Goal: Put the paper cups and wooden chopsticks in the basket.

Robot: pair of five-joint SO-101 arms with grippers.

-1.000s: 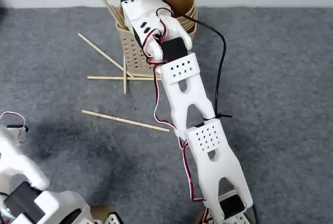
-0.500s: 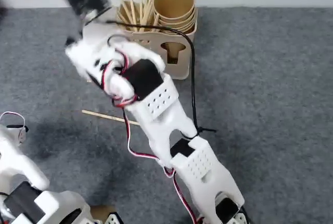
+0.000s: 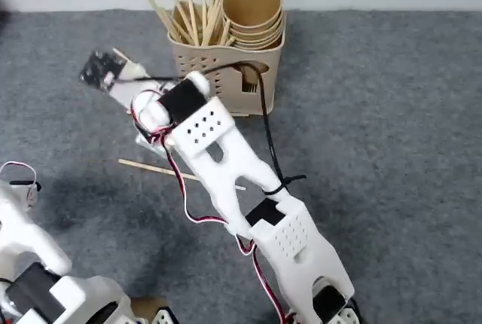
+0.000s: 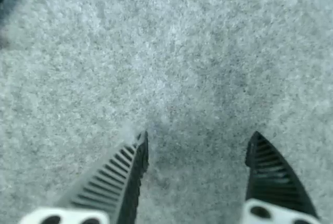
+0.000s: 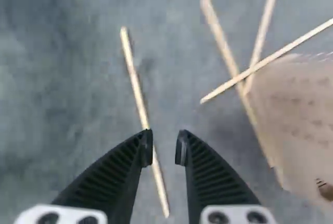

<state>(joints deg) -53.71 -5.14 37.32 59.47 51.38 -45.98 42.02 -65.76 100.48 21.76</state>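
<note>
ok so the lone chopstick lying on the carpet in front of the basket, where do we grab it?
Mid-length, from straight above, jaws closing across its width. The chopstick lies flat on the carpet, thin and on its own, so there's no side access; a middle grip should keep it level. The right gripper hangs over it.

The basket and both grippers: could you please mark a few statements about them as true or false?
1. The paper cups sit stacked inside the basket. True.
2. Every chopstick is in the basket. False: one chopstick lies on the carpet.
3. The left gripper has its fingers wide apart over bare carpet. True.
4. The right gripper is clamped on a paper cup. False: its fingers stand slightly apart, with no cup between them.
</note>
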